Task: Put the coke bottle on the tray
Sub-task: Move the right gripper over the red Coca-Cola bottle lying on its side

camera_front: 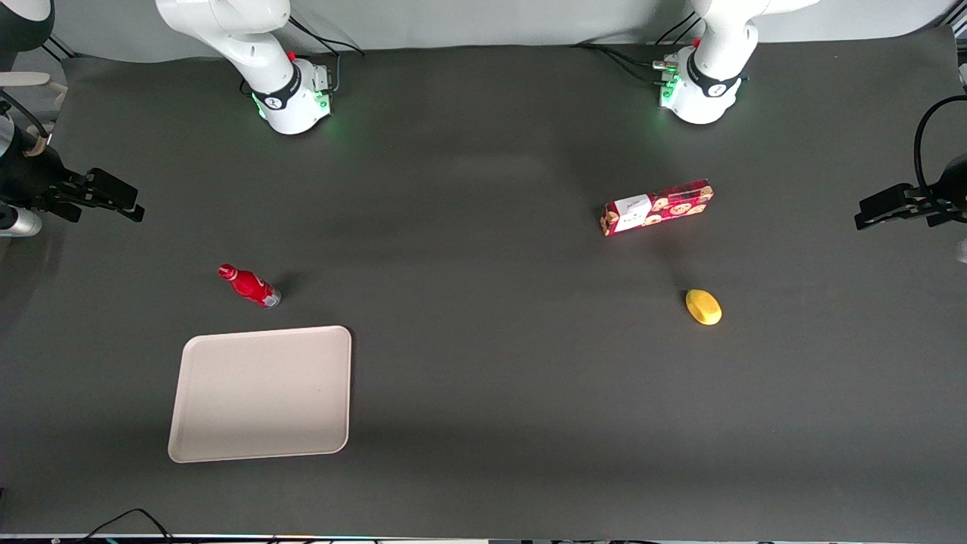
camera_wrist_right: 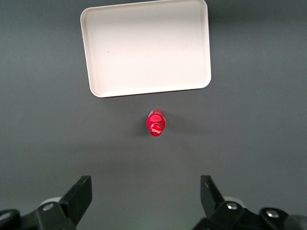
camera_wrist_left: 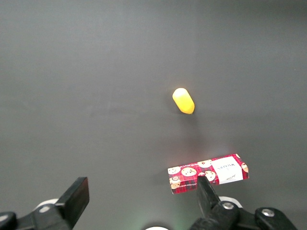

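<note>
Tray point(camera_front: 261, 393) sits flat on the table point(camera_front: 491, 378), nothing on it, ready to receive. Coke bottle point(camera_front: 250, 285) stands upright just beside the tray's rim, farther from the front camera, untouched. Gripper point(camera_wrist_right: 146, 199) hangs high above the bottle, fingers wide apart, lined up for a top-down grab.

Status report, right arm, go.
Pincer open, high above the bottle, holding nothing. Bottle upright on the table, apart from the tray. Tray bare. Nothing between them.
</note>
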